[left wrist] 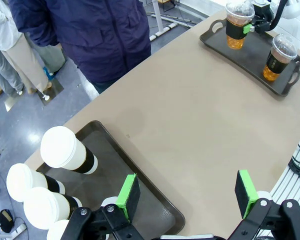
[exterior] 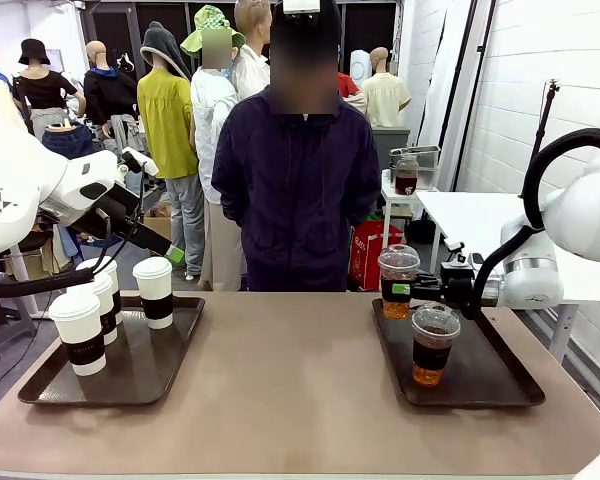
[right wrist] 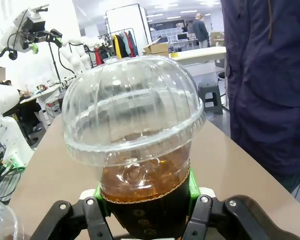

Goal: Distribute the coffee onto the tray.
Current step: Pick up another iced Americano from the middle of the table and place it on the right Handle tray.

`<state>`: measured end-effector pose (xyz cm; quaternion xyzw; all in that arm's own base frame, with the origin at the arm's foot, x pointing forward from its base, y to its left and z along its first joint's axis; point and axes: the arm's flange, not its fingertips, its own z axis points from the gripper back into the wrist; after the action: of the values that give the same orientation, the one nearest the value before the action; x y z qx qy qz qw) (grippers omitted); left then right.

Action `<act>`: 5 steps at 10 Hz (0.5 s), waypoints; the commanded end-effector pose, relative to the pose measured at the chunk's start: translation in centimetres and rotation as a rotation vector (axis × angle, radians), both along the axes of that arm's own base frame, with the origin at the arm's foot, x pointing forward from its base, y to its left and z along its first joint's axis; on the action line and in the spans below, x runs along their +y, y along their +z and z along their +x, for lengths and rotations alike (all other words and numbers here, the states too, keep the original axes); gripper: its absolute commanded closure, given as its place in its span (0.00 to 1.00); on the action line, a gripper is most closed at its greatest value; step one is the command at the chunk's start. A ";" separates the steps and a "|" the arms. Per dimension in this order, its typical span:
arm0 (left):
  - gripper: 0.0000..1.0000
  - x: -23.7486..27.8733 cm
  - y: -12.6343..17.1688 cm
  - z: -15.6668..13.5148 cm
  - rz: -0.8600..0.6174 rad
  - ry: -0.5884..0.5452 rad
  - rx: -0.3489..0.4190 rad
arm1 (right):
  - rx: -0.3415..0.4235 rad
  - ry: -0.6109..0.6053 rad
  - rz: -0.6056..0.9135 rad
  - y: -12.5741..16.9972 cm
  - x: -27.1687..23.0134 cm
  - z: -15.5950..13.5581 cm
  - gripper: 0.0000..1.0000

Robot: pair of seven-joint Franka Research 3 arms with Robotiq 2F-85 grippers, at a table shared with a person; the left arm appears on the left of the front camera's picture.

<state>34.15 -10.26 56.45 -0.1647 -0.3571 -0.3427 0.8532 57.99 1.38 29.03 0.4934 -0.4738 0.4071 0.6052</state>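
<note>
Front view: our right gripper point(exterior: 412, 289) clamps the upright dome-lidded cup point(exterior: 397, 280) at the right tray's point(exterior: 500, 385) far corner. Left wrist view: our left gripper point(left wrist: 187, 194) gapes empty above the paper cups point(left wrist: 65, 152). Right wrist view: pads point(right wrist: 191, 182) flank the sleeve.

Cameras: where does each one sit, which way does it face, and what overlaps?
Front: between the arms, facing the person across the table; left gripper open, right gripper shut on the far clear cup.
Left wrist: high, looking down past its green pads at the left tray.
Right wrist: level, close on the gripped cup.
Shared: front and left wrist both show the near clear cup.
</note>
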 end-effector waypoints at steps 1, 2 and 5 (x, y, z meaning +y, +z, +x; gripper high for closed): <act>0.00 0.2 -0.1 0.1 -0.008 -0.004 0.004 | -0.047 -0.032 0.039 -0.1 -0.6 -0.7 0.35; 0.00 0.2 -0.1 0.1 -0.008 -0.004 0.004 | -0.056 -0.043 0.046 -0.6 -1.2 -0.8 0.35; 0.00 0.2 -0.1 0.1 -0.008 -0.004 0.004 | -0.118 -0.045 0.044 -2.3 -1.6 -0.9 0.35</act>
<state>34.16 -10.27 56.45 -0.1647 -0.3571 -0.3427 0.8532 57.39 -0.45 26.60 0.4688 -0.4962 0.4197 0.5982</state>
